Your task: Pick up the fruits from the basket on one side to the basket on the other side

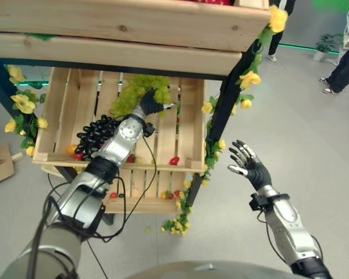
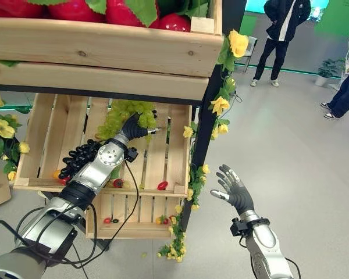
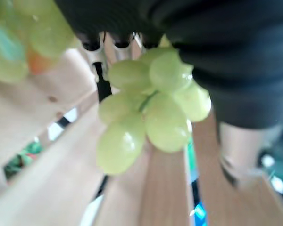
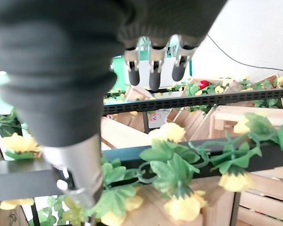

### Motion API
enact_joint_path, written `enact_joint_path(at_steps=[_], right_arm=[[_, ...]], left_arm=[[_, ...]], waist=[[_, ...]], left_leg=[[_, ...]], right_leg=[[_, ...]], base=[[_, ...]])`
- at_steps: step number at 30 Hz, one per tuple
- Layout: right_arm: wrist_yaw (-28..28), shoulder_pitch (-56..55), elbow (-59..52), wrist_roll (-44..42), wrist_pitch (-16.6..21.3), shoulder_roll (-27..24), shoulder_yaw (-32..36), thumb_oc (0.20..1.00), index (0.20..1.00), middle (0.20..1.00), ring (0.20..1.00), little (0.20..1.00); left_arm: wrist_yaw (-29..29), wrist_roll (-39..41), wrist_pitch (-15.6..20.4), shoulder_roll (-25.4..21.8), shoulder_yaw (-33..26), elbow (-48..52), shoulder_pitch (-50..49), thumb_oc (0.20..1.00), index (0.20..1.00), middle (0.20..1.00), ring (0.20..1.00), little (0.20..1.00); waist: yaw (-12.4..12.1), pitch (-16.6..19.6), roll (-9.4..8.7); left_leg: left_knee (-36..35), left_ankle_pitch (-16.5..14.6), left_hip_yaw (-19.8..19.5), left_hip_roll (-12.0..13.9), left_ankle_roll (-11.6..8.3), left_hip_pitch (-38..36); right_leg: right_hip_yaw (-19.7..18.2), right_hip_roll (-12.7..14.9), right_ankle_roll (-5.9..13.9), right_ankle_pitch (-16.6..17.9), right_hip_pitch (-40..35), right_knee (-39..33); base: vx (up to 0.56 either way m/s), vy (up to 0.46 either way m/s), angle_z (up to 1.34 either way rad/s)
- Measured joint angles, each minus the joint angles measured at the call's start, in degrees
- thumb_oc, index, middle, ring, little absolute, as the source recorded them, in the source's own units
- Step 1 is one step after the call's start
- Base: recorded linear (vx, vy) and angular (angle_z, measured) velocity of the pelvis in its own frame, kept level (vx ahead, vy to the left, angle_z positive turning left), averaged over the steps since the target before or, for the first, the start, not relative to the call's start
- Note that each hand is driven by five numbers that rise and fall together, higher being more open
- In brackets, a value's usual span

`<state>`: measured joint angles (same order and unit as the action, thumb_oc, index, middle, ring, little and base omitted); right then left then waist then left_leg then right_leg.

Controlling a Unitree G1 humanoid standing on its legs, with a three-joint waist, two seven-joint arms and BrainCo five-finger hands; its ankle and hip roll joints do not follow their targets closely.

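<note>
A slatted wooden crate [image 1: 64, 104] on the stand's middle shelf holds a bunch of green grapes [image 1: 131, 93], a bunch of dark grapes [image 1: 96, 135], and small red [image 1: 174, 160] and orange fruits [image 1: 71, 149]. My left hand [image 1: 150, 106] reaches into the crate and is opening at the green grapes [image 3: 146, 108], which hang against its palm in the left wrist view. My right hand [image 2: 234, 187] hovers open in the air to the right of the stand, its fingers spread and holding nothing.
A second crate [image 2: 104, 46] with large red fruit sits on the shelf above, low over my left hand. A black post [image 1: 224, 110] wound with yellow flowers edges the stand. Small fruits [image 1: 166, 195] lie on the bottom shelf. People [image 2: 282, 35] stand at the back right.
</note>
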<state>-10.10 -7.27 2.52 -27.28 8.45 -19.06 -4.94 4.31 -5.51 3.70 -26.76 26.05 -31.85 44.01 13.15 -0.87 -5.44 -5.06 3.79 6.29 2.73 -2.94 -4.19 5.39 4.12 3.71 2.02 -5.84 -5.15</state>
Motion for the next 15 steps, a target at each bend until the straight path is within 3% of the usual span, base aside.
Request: enact_joint_path(at_steps=[13,15], right_arm=[[-0.25,-0.09,0.00,0.05,-0.01,0.00,0.03,1.000,1.000,1.000,1.000,1.000],[-0.44,-0.09,0.01,0.10,-0.03,-0.04,0.05,1.000,1.000,1.000,1.000,1.000]], left_arm=[[-2.46,-3.00,-1.87,-1.06,0.00,-1.25,0.00,1.000,1.000,1.000,1.000,1.000],[-4.55,-7.38,-2.17,-2.22,2.21,-1.34,0.28,1.000,1.000,1.000,1.000,1.000]], waist=[[-0.32,0.70,-0.11],[-0.30,0.80,0.02]], left_leg=[[0.00,0.04,-0.49,0.02,0.01,-0.02],[0.00,0.05,-0.74,-0.01,0.03,-0.02]], right_leg=[[0.58,0.04,-0.04,0.01,-0.32,-0.02],[0.91,0.07,-0.07,-0.02,-0.43,-0.03]], base=[[-0.01,-0.001,0.01],[-0.01,0.005,0.05]])
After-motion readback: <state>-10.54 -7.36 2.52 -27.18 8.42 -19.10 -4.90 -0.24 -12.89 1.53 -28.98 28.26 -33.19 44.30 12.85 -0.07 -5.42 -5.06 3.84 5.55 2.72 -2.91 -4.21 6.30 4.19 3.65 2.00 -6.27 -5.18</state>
